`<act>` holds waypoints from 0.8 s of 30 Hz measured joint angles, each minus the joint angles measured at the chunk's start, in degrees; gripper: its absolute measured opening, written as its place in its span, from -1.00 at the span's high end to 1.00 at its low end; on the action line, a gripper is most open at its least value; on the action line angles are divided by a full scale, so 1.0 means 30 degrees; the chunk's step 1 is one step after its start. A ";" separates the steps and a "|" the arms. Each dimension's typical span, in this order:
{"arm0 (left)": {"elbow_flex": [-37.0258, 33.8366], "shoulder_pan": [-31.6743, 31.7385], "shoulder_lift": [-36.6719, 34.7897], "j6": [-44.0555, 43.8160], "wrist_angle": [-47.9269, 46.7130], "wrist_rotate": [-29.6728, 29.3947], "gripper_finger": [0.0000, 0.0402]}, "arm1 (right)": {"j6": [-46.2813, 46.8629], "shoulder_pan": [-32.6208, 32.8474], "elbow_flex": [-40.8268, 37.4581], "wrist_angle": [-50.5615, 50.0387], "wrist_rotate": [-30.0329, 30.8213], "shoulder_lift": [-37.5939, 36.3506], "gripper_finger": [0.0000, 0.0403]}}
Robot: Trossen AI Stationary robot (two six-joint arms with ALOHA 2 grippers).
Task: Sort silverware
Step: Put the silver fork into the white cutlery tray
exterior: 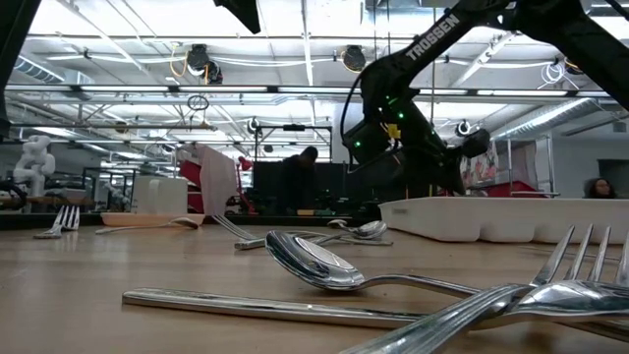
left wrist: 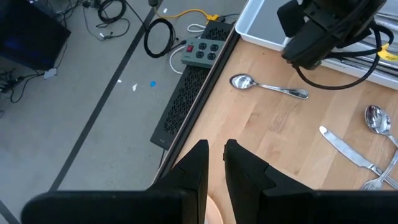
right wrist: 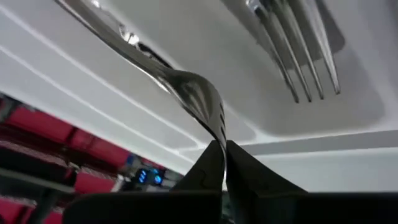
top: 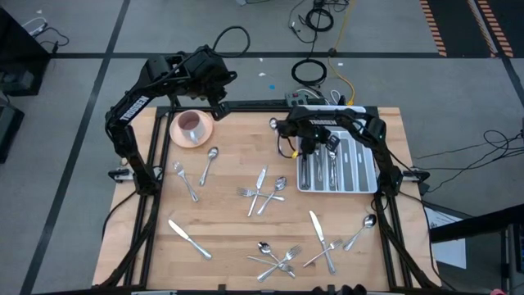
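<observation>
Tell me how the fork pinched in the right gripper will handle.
Likely stiff: the fork keeps its shape, held by the right gripper at one end. Probably slippery, since its metal is polished. It may pivot, pinched so narrowly above the white tray.

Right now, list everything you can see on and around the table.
loose silverware: roughly fifteen pieces, silver, scattered over the table
sorted silverware: several, silver, in the tray; exact count unclear
tray: one, white, divided, table's right side
cup: one, pink, on a saucer, back left
table: one, light wood
power strip: one, grey, floor behind the table
right gripper: shut on a fork, over the tray
left gripper: empty, fingers slightly apart, above the back edge near the cup
</observation>
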 joint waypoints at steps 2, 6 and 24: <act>0.0000 0.0000 0.0000 -0.0007 0.0000 0.0000 0.71 | -0.0331 0.0279 0.0000 0.0014 0.0422 0.0000 1.00; 0.0000 0.0000 0.0000 -0.0011 0.0000 0.0000 0.71 | -0.0708 0.0583 0.0000 0.0304 0.0482 0.0007 1.00; -0.0007 0.0000 0.0000 -0.0095 -0.0007 0.0000 0.71 | -0.2171 0.0669 0.0022 0.1849 -0.0748 0.0015 0.98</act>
